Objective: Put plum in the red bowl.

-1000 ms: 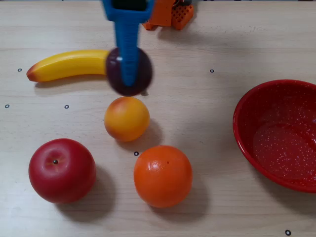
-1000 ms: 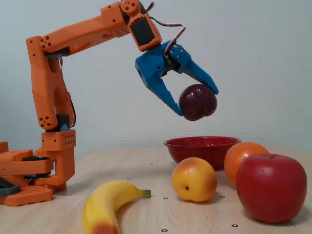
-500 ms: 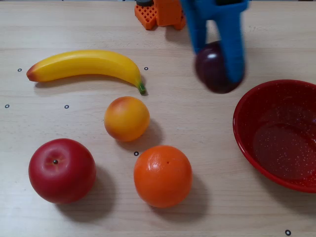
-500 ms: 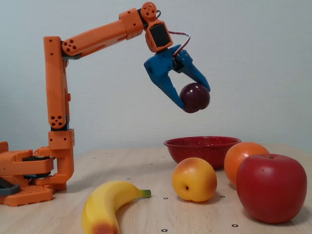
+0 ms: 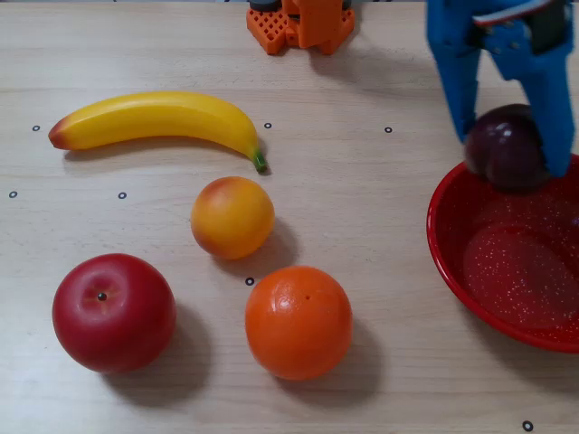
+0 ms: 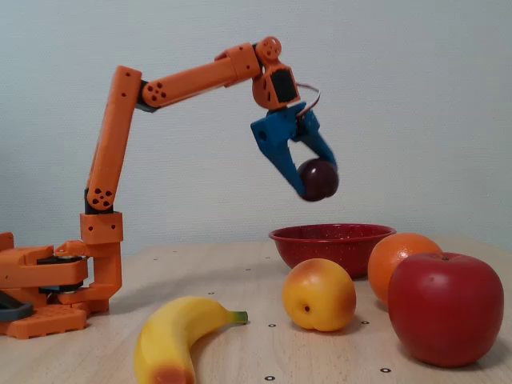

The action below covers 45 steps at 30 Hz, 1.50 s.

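Plum (image 5: 505, 155) hangs in the air, clenched between the two blue fingers of the hand (image 5: 512, 163), which close on its sides about as wide as the fruit itself. In the overhead view it sits over the far left rim of the bowl (image 5: 445, 258); in the fixed view the plum (image 6: 318, 179) is well above the bowl (image 6: 334, 241), clear of the rim, and appears just above its opening. That height seems chosen so the fruit can be carried across without knocking anything on the table (image 5: 380, 81). The fingers point downward, so opening them should let the fruit fall straight down; judging by the overhead view, a little more travel toward the middle of the bowl would make the drop safer, since a round fruit let go over the rim could bounce out. The other fruit lie well apart to the left in the overhead view: banana (image 5: 154, 119) at the far side, peach (image 5: 232, 217) in the middle, apple (image 5: 113, 312) and orange (image 5: 298, 321) at the near side. None of them is touched. The arm's orange base (image 5: 298, 23) sits at the far edge.
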{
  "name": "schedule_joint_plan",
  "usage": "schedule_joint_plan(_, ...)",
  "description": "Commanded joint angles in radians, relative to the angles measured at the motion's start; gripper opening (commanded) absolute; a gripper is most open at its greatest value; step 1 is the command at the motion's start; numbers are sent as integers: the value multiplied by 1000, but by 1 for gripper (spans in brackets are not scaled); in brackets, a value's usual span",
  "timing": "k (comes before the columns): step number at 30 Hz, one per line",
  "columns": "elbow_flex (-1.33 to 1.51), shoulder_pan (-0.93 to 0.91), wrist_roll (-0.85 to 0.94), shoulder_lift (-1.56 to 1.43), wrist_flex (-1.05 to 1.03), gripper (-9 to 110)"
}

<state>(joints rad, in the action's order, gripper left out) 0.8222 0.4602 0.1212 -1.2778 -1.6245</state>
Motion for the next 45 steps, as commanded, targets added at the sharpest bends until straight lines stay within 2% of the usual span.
schedule_joint_plan(1, -98, 40, 28, -15, -11, 0)
schedule_joint_plan(8, -106, 72, 52, 107, 41, 0)
schedule_joint_plan(15, -106, 74, 83, 178, 115, 10)
schedule_joint_plan(17, -107, 74, 97, 196, 120, 17)
schedule_joint_plan(20, -107, 69, 104, 215, 112, 37)
schedule_joint_plan(25, -127, 69, 132, 221, 67, 46)
schedule_joint_plan(32, -132, 54, 144, 187, 51, 47)
schedule_joint_plan(43, -133, 17, 144, 117, -8, 39)
schedule_joint_plan(45, -135, 11, 140, 101, -6, 33)
